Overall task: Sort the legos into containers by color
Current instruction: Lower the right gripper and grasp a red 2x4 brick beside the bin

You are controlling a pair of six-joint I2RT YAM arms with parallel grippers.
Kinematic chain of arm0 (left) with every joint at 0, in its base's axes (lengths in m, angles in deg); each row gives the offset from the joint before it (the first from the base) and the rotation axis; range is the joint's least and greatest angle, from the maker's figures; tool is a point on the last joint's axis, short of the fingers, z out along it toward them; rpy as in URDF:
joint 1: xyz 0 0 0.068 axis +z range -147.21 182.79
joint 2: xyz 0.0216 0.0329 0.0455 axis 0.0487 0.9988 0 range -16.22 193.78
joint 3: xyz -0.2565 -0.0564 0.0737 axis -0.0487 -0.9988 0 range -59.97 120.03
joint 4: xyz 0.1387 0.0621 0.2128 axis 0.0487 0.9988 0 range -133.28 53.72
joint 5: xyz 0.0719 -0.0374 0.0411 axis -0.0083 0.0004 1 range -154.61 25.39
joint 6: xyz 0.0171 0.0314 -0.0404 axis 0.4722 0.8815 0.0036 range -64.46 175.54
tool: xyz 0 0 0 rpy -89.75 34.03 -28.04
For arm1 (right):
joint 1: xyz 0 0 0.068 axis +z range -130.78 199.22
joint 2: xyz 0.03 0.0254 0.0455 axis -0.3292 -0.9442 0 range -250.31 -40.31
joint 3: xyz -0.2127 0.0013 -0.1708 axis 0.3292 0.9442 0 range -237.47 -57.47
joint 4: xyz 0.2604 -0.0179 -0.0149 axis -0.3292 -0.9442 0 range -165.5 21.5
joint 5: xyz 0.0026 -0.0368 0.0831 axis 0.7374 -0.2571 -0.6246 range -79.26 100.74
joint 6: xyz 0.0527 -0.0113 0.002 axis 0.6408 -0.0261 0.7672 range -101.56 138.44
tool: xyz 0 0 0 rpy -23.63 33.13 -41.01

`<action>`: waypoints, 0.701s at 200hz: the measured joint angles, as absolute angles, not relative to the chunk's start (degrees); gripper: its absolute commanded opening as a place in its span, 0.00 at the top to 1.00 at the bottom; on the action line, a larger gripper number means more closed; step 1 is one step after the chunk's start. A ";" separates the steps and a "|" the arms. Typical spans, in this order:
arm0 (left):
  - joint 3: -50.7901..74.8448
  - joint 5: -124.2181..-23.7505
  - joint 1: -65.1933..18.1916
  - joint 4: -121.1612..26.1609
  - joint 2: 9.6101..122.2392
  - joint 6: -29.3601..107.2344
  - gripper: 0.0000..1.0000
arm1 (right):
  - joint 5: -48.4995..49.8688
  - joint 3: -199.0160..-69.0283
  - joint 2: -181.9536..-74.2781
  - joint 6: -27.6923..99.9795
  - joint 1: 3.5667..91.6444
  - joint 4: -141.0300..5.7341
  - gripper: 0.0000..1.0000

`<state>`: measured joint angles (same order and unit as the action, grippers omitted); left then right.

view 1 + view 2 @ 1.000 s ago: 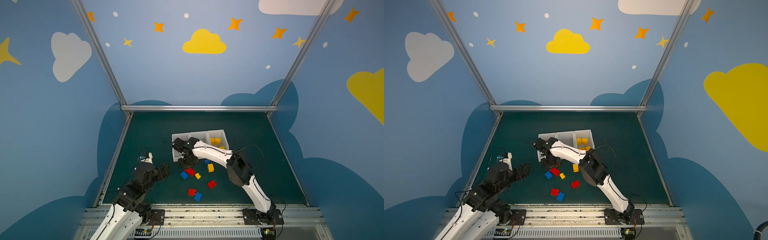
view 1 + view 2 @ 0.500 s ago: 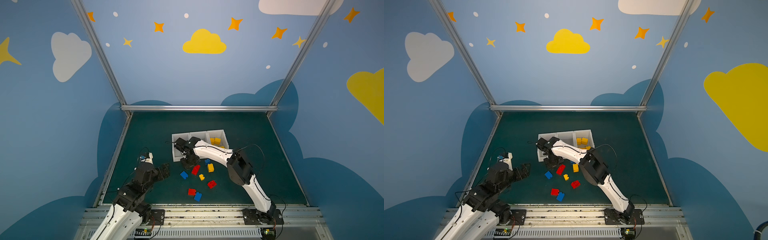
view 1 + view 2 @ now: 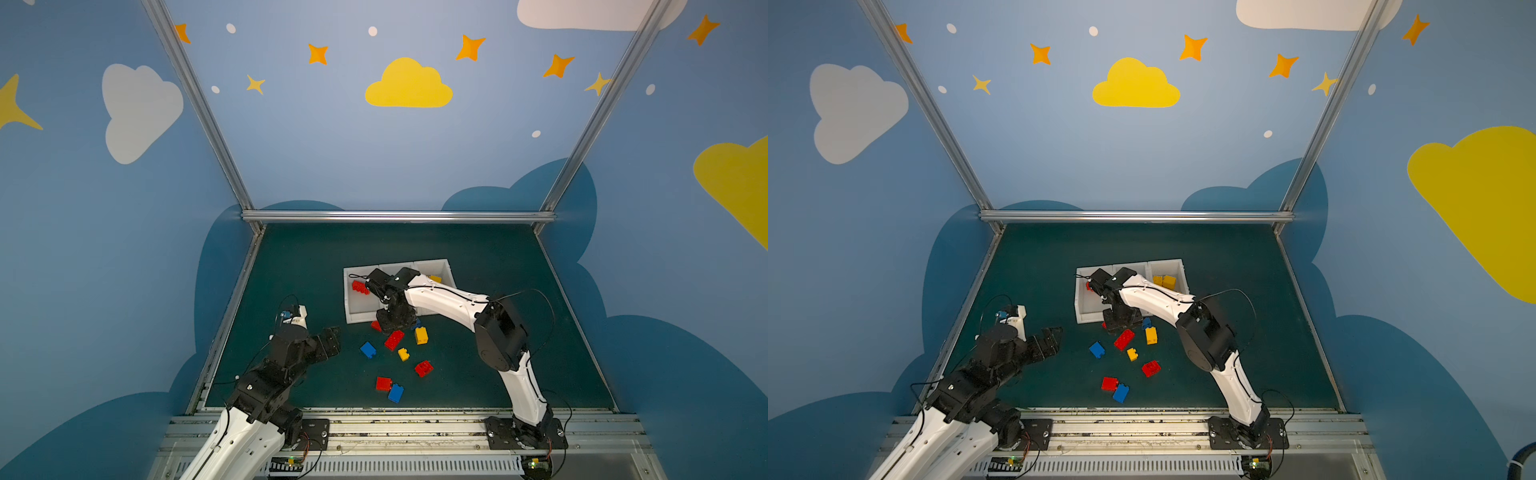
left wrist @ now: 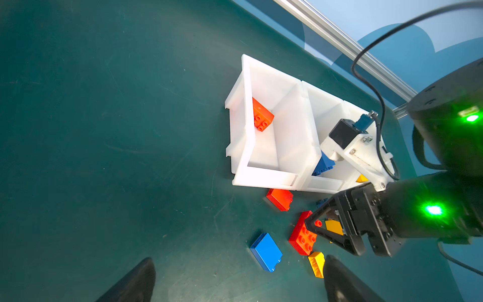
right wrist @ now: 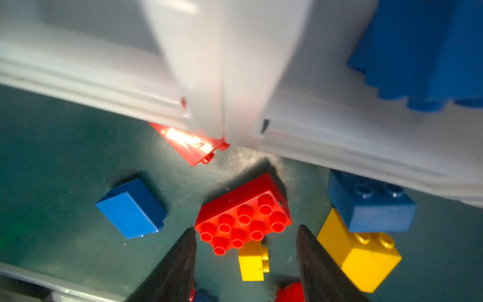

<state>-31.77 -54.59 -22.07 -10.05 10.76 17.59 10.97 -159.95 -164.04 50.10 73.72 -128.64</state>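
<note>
Red brick (image 3: pixel 394 340): lies flat on the surface (image 3: pixel 498 270), studs up, in the loose pile just in front of the bins (image 3: pixel 1128 266) and apart from them.
Long axis: in both top views it runs on a slant, near end toward the left, far end toward the bins and the right.
Step in hand: reaching for this brick, as I judge it; red goes in the left bin (image 3: pixel 347 299), which already holds a red lego (image 3: pixel 360 286).
Right end effector (image 5: pixel 246 230): jaws spread and pinching nothing, tips over the brick's far end; I cannot tell whether they touch it.
Left end effector (image 3: pixel 332 337): spread wide, empty, well apart from the pile on the left.
Next move: probably lower the right jaws round the brick and close. Their closing line looks nearer the long axis than across it, so either a wider spread or a turn of the wrist to take the narrow width.
Crowding: a small yellow brick (image 5: pixel 253 261) sits just beside the near end, in view through the gap between the jaws, and a big yellow brick (image 5: pixel 358 251) is near one finger, so a careless descent could nudge either.
</note>
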 measured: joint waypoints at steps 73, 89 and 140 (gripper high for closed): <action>-32.12 -55.03 -22.07 -10.37 11.22 17.59 0.01 | 9.79 -157.30 -164.01 55.26 73.33 -124.14 0.36; -32.12 -55.20 -22.07 -10.37 11.27 17.59 0.01 | 9.41 -157.06 -164.01 55.92 73.33 -123.11 0.37; -32.12 -55.66 -22.07 -10.40 11.27 17.59 0.01 | 9.70 -156.23 -163.66 57.08 73.42 -122.28 0.39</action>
